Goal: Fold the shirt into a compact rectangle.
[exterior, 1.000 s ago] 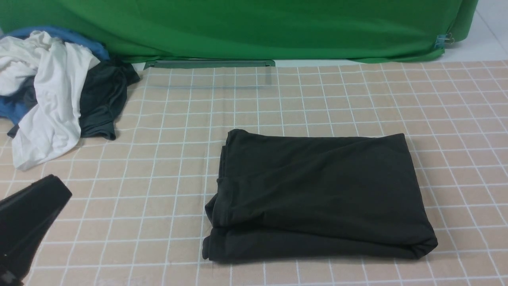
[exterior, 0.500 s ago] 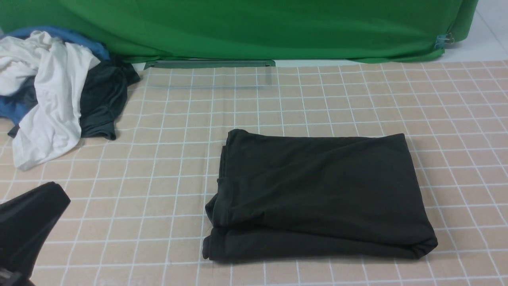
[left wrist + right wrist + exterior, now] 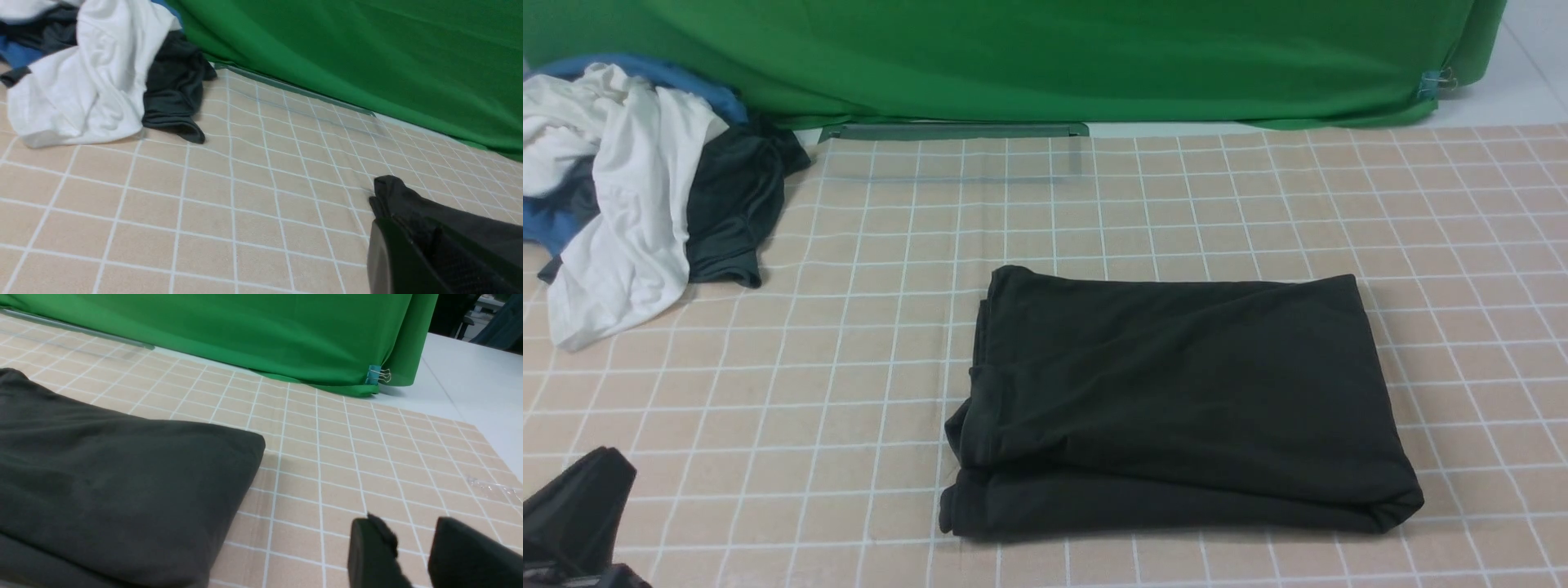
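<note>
The black shirt (image 3: 1176,400) lies folded into a thick rectangle on the checked cloth, right of the middle, with no print showing. My left gripper (image 3: 580,506) sits low at the near left corner, well left of the shirt. In the left wrist view this gripper (image 3: 412,228) has its jaws together with nothing in them, and the shirt's corner (image 3: 388,190) shows beyond it. My right gripper (image 3: 412,535) is out of the front view. In the right wrist view it stands open over bare cloth, to the right of the shirt (image 3: 114,477).
A heap of clothes lies at the far left: a white garment (image 3: 621,204), a dark grey one (image 3: 731,204) and a blue one (image 3: 556,224). A green backdrop (image 3: 1045,57) closes the far side, with a clear strip (image 3: 952,131) at its foot.
My left gripper has drawn back and down toward the near left corner of the front view. The folded shirt has not moved.
</note>
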